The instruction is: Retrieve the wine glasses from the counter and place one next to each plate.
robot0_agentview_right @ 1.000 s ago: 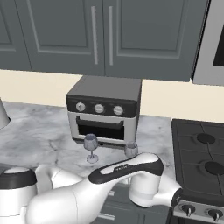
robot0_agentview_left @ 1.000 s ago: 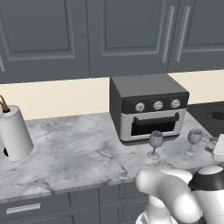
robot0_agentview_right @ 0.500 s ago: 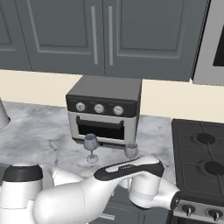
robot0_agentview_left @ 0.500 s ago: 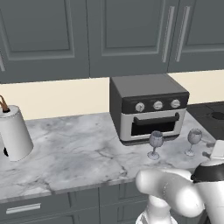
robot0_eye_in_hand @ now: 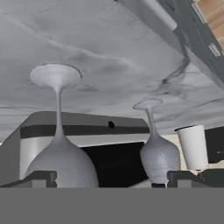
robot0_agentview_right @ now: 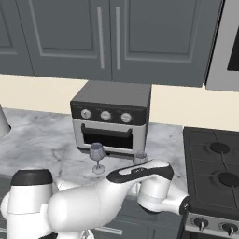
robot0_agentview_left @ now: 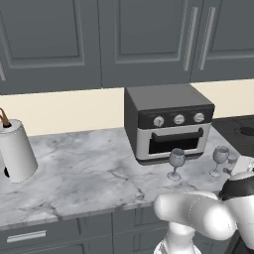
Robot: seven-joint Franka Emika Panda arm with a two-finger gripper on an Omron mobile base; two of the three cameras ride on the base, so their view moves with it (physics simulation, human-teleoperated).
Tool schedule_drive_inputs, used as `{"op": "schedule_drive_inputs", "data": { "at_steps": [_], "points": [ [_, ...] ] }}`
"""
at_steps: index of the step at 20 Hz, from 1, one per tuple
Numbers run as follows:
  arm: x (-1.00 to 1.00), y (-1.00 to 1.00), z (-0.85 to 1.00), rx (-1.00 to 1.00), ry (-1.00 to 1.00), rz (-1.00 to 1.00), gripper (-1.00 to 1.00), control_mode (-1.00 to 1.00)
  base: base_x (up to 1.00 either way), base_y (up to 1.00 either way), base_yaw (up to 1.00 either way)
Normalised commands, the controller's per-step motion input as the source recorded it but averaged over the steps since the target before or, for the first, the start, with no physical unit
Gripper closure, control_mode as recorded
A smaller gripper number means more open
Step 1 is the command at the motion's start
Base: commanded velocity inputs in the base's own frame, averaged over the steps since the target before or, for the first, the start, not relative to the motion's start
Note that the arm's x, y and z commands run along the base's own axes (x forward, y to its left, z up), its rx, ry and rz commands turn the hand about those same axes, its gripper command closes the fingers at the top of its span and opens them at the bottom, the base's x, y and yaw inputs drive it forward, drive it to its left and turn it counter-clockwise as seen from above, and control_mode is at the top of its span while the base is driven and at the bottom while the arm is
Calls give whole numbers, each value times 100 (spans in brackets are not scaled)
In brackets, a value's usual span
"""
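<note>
Gripper sat released, nothing between fingertips, at hand-view bottom, near wine glass lower left, second glass right of center, both on counter before toaster oven.

Marble counter, toaster oven at back, two wine glasses in front, paper-towel roll left

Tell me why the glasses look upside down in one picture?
Hand view: the camera is rolled over, so both wine glasses hang feet-up from the marble counter. Left base view: they stand upright before the toaster oven, casting only faint shadows.
</note>
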Motion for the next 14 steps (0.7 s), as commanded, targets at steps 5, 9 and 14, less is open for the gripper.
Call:
{"op": "schedule_drive_inputs", "data": {
  "at_steps": [5, 9, 14],
  "points": [
    [15, 4, -38, 8, 4, 0, -100, -100, 0, 0, 0],
    [20, 0, -13, 4, 1, 0, -100, -100, 0, 0, 0],
    [20, 0, 0, 3, 0, 0, -100, -100, 0, 0, 0]
  ]
}}
